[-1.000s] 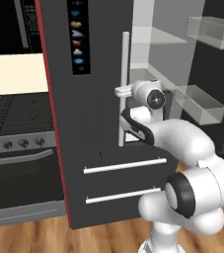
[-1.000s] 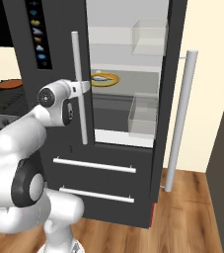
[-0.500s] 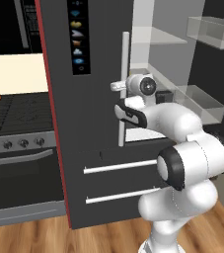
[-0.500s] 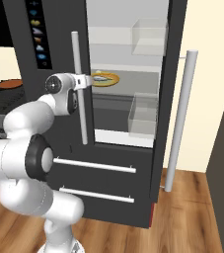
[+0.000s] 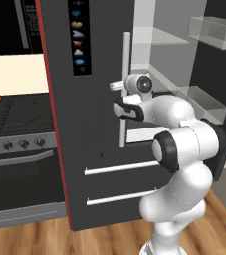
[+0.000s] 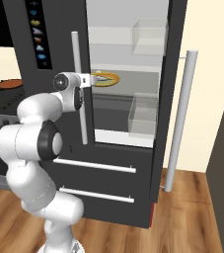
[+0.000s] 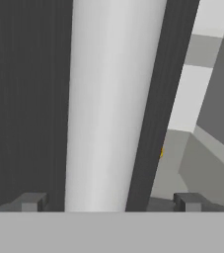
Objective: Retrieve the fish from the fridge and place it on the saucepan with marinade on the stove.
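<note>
Fish point(image 6: 99, 76) lies on a yellow-rimmed plate point(image 6: 114, 78) on a fridge point(image 6: 148, 163) shelf in the right base view. Left base view: the tool point(image 5: 117, 85) sits at the white door handle point(image 5: 126, 89). Hand view: its fingertips point(image 7: 30, 201) stand apart, straddling that bar, so reaching onward risks striking it.

Fridge point(image 6: 128, 29) glass shelf point(image 6: 133, 81): yellow-rimmed plate point(image 6: 114, 78) holding fish point(image 6: 101, 76).

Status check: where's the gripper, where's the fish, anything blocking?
Gripper open, straddling the fridge's white bar handle. Small silver-grey fish on yellow-rimmed plate, middle shelf. Left door partly shields it.
</note>
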